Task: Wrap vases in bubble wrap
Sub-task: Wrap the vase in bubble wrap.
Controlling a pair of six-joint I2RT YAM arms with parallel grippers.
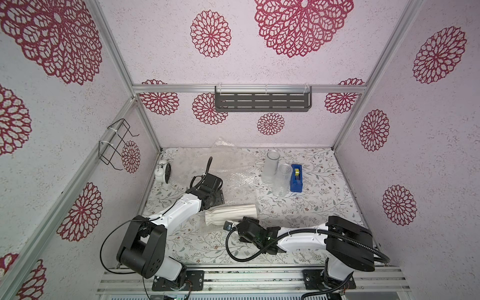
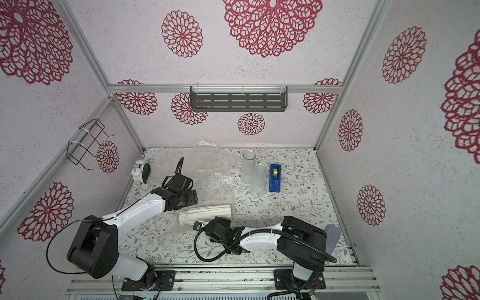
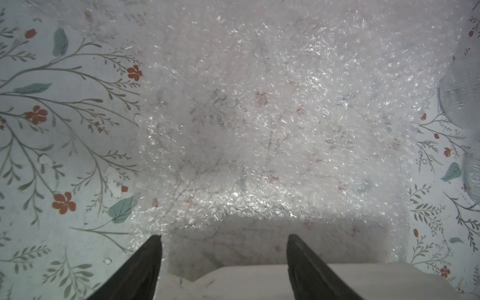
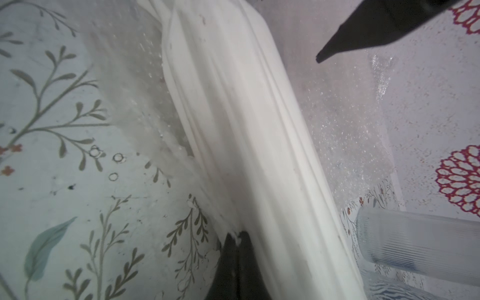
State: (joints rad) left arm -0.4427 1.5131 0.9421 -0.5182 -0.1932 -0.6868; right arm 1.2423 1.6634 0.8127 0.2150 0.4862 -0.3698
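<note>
- Left claw (image 3: 223, 237) stood open; the white vase (image 1: 231, 213) lay on its side just under its tips.
- Right claw (image 4: 235, 237) was pinched shut on the bubble wrap (image 3: 259, 104) edge, touching the vase's side.

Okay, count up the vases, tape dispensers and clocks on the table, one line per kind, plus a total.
Vases: 3 (white vase, frosted vase, clear ribbed vase)
Tape dispenser: 1
Alarm clock: 1
Total: 5
</note>
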